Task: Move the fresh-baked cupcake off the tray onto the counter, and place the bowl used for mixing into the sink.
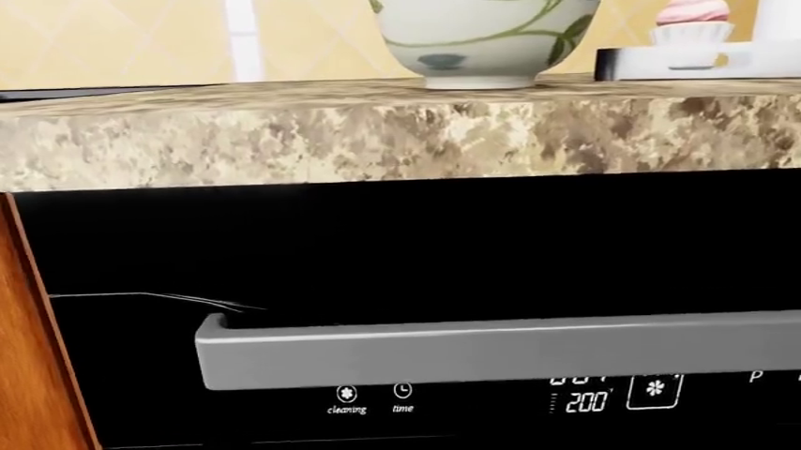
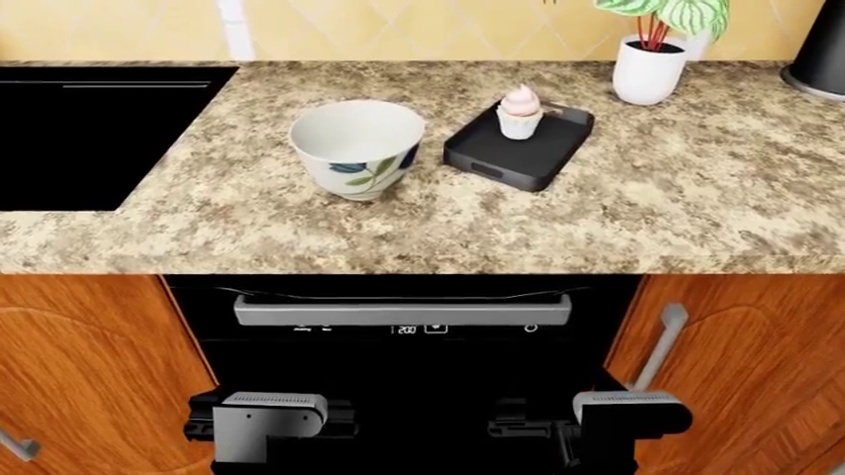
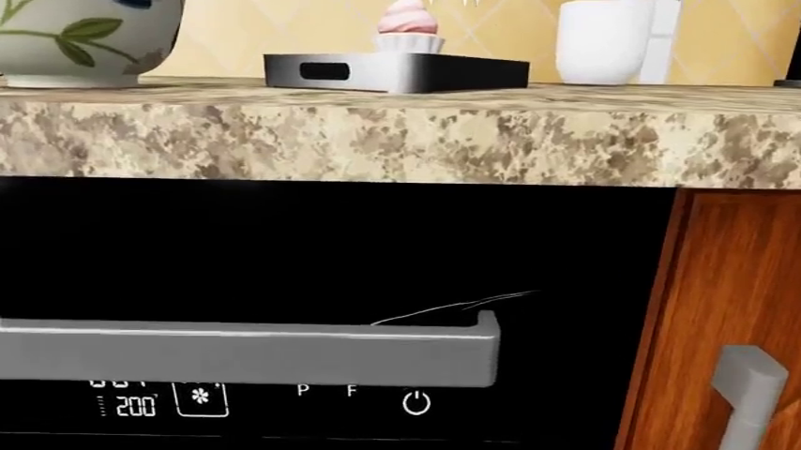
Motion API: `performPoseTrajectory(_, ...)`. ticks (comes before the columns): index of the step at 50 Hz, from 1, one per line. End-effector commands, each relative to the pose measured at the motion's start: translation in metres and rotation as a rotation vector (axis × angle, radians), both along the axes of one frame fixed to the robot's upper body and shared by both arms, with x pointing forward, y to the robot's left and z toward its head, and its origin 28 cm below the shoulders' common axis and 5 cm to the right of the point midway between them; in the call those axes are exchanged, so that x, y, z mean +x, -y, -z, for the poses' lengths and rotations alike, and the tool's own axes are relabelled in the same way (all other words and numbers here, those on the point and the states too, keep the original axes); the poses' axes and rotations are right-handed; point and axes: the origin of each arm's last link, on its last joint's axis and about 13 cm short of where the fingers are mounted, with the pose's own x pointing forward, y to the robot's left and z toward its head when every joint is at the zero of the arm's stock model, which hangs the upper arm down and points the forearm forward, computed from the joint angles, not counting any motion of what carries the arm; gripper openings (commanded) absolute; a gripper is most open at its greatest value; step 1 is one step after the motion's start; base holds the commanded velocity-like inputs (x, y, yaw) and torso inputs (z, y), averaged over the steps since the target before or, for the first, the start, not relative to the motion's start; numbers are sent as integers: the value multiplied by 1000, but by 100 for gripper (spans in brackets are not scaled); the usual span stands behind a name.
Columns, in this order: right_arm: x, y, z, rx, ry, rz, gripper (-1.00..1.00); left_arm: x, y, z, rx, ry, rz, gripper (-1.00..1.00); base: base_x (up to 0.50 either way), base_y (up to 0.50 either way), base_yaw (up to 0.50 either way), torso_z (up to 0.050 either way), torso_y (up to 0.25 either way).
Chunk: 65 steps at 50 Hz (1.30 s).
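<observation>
The cupcake (image 2: pixel 519 111), pink frosting in a white liner, stands at the back of the black tray (image 2: pixel 509 158) on the granite counter (image 2: pixel 660 208). To the tray's left stands the white bowl (image 2: pixel 356 148) with leaf motifs, upright and empty. The black sink (image 2: pixel 79 139) is set into the counter at the far left. Both wrist views look up at the counter edge, showing the bowl (image 1: pixel 489 42) (image 3: pixel 75 42), the cupcake (image 1: pixel 692 19) (image 3: pixel 408 26) and the tray (image 3: pixel 375 71). My left gripper (image 2: pixel 271 421) and right gripper (image 2: pixel 631 408) hang low before the oven, fingers not visible.
A white plant pot (image 2: pixel 647 71) stands behind the tray at the right, and a dark appliance (image 2: pixel 821 49) sits at the far right corner. Below the counter is a black oven with a grey handle (image 2: pixel 403 310), flanked by wooden cabinet doors (image 2: pixel 93 376).
</observation>
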Motion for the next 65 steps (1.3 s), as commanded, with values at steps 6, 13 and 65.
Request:
performPoseTrajectory(6,0,0,0,-2,-1,1,100,1,0,0,-8,-2,-1,100,129,0,0,0,0)
performPoseTrajectory(13,0,0,0,-3,-1,1,100,0,0,0,-9,-2,-1,100,128,0,0,0,0)
performPoseTrajectory(65,-54,-18,-83,-20,278,-49,100,-61,-3,-92,-14,239,-79,100,50,0,0,0,0)
